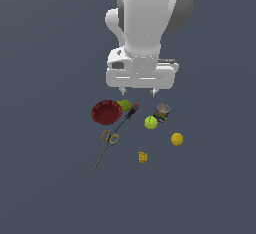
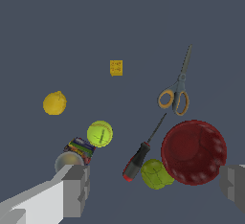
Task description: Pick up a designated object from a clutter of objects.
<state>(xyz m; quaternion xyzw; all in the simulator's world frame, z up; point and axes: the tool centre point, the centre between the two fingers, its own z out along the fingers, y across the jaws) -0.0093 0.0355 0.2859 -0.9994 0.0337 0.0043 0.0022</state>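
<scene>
Gripper (image 1: 138,93): fingers spread wide, nothing between them; hangs above the clutter, clear of every object
Can (image 1: 162,112): upright on the floor, grey-brown top up, multicoloured label; touching or just beside the yellow-green ball (image 1: 151,122)
Bowl (image 1: 106,112): red, at the exterior view's left; green fruit (image 1: 124,105) against its rim
Screwdriver (image 1: 129,114): red-and-black, between bowl and ball
Scissors (image 1: 105,147): orange handles, near the bowl
Yellow fruit (image 1: 176,139): well apart from the can
Yellow block (image 1: 143,157): alone, nearest the exterior camera
</scene>
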